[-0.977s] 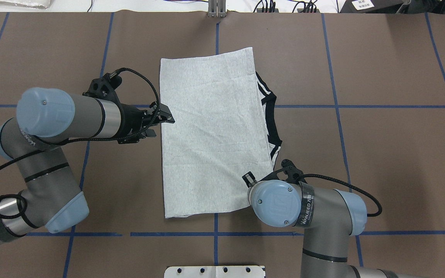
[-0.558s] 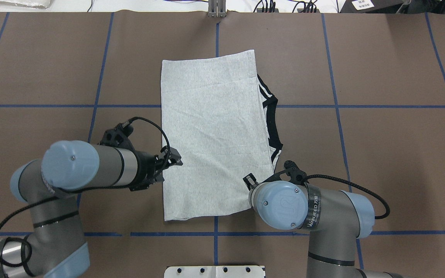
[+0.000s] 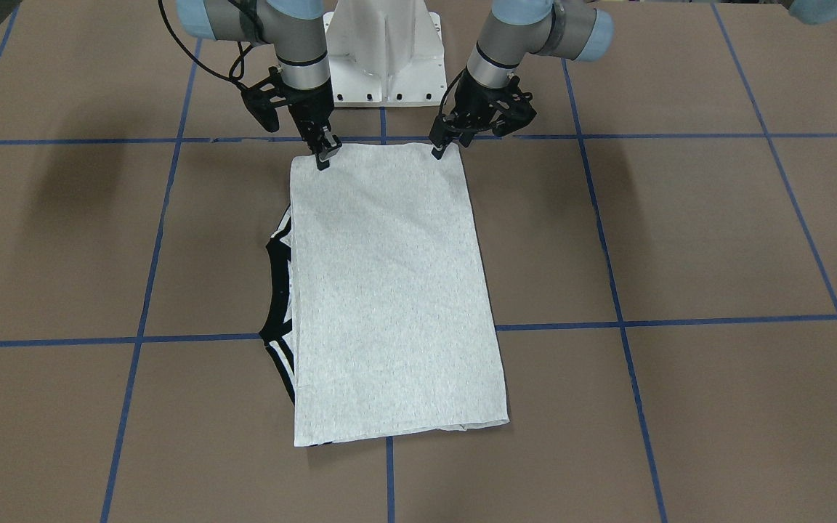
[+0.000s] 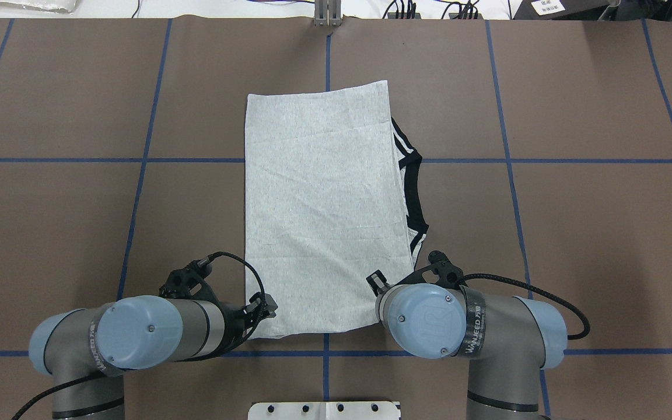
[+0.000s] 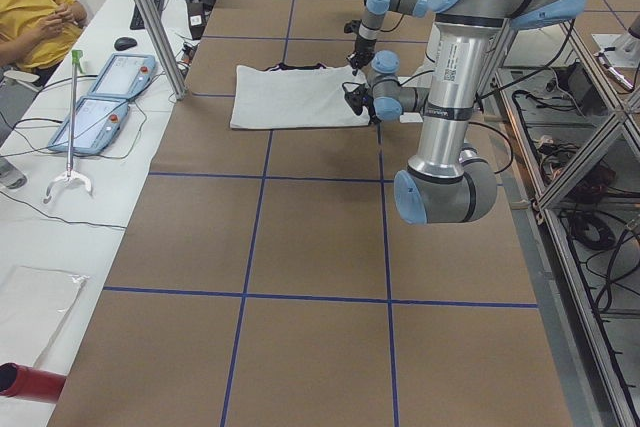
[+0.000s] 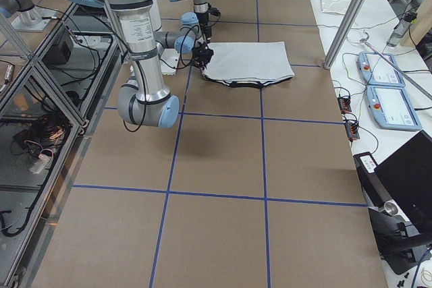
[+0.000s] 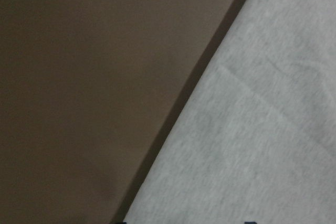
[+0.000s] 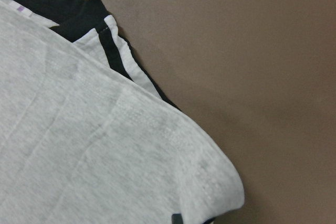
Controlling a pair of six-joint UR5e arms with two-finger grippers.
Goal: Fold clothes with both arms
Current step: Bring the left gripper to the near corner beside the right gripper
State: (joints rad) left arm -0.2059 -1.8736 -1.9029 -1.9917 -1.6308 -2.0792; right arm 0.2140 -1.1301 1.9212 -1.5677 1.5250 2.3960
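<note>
T-shirt corner tight in right pincer; left pincer, spread, newly at other corner.

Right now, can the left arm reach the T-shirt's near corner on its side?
Probably yes: the left gripper hangs right at that corner of the T-shirt, and nothing lies between them.

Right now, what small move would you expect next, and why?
Likely closing on the two near corners and lifting them. The left end effector and right end effector each sit at a robot-side corner of the T-shirt, which lies flat as a long strip, ready to fold toward the far edge.
</note>
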